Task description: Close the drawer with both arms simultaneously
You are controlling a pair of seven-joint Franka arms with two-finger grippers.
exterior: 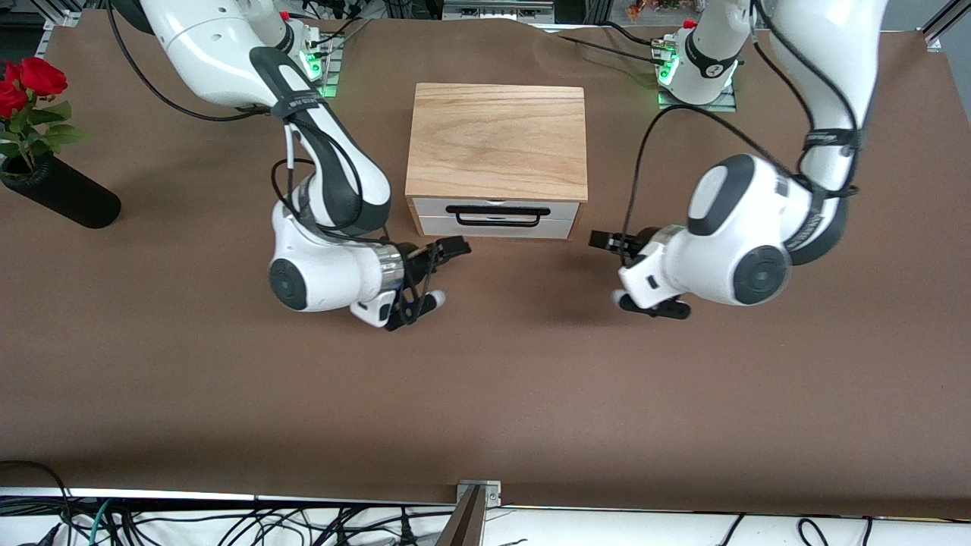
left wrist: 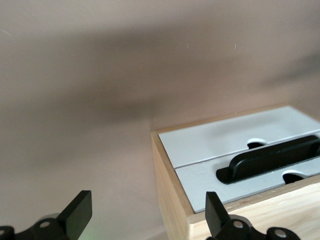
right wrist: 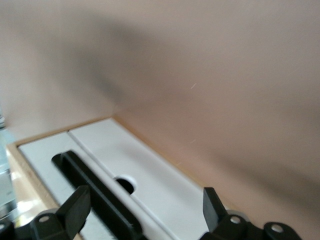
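Observation:
The oak-coloured box (exterior: 497,140) stands mid-table. Its drawer (exterior: 565,224) shows only its white front and black bar handle (exterior: 497,210); the front lies within the box's frame and no tray shows. My right gripper (exterior: 455,246) is open and empty, just in front of the drawer's corner toward the right arm's end. My left gripper (exterior: 603,240) is open and empty, just off the other front corner. In the left wrist view the gripper (left wrist: 147,212) straddles the box's corner, with the drawer front (left wrist: 225,145) close by. In the right wrist view the gripper (right wrist: 145,206) faces the handle (right wrist: 90,185).
A black vase (exterior: 68,199) with red roses (exterior: 30,80) lies at the right arm's end of the table. Loose cables run below the table's edge nearest the front camera. Brown cloth covers the table (exterior: 485,379).

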